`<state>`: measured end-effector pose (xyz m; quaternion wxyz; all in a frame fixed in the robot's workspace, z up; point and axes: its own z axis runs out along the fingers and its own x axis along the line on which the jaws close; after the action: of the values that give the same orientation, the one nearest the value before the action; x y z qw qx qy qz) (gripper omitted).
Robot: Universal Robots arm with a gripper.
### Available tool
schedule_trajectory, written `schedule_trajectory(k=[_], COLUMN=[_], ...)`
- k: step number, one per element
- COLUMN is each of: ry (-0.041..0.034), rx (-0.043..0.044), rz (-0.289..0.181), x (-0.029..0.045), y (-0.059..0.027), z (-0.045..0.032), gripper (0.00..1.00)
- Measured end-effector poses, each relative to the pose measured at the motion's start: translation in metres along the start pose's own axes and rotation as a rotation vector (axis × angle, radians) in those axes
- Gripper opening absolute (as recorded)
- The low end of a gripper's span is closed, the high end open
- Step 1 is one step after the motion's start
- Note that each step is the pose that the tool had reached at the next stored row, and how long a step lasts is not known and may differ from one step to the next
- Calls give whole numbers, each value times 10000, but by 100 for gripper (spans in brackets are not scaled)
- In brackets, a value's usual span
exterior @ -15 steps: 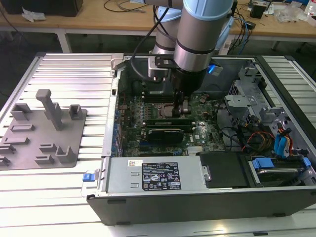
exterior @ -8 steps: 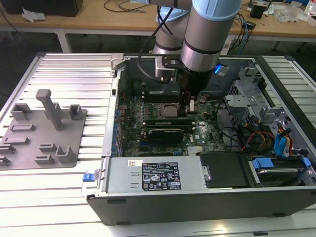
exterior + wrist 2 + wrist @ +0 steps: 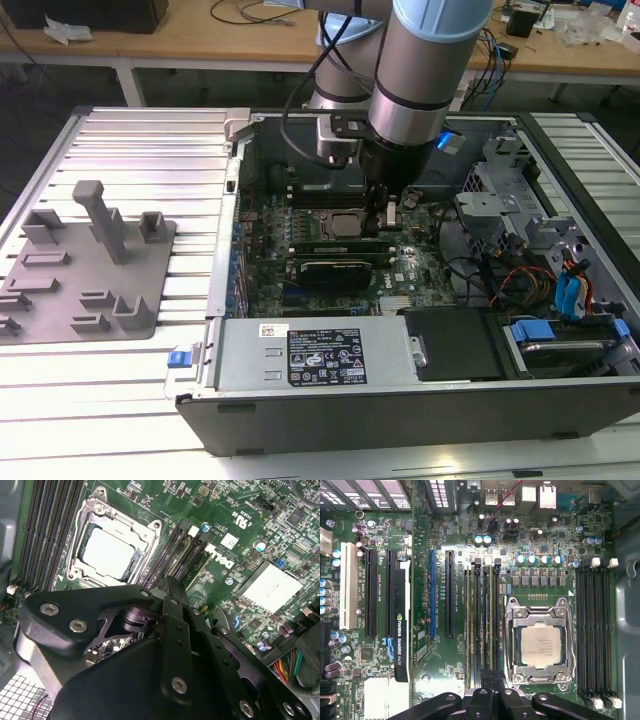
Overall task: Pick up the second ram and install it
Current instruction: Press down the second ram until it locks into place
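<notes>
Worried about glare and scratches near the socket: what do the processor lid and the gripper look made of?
The processor lid looks like bare brushed metal, pale grey with a soft sheen. The gripper looks like matte black metal or hard plastic: flat dark plates held by shiny screws. Which of the two is unclear.

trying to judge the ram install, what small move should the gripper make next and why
Probably a slow, straight press down. In the exterior view the gripper is low over the memory slots beside the processor socket, and a green stick appears to stand in one slot. I can't tell if it is fully seated.
</notes>
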<state>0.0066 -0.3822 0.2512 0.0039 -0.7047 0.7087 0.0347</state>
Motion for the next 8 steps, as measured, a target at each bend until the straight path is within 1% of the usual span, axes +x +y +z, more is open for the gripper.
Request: schedule_trajectory(k=[1, 5, 8], ry=[0, 0, 0], rx=[0, -1, -1], rz=[2, 2, 3], x=[0, -1, -1], y=[-10, -104, -116], z=[-1, -4, -5], gripper=[8, 8, 8])
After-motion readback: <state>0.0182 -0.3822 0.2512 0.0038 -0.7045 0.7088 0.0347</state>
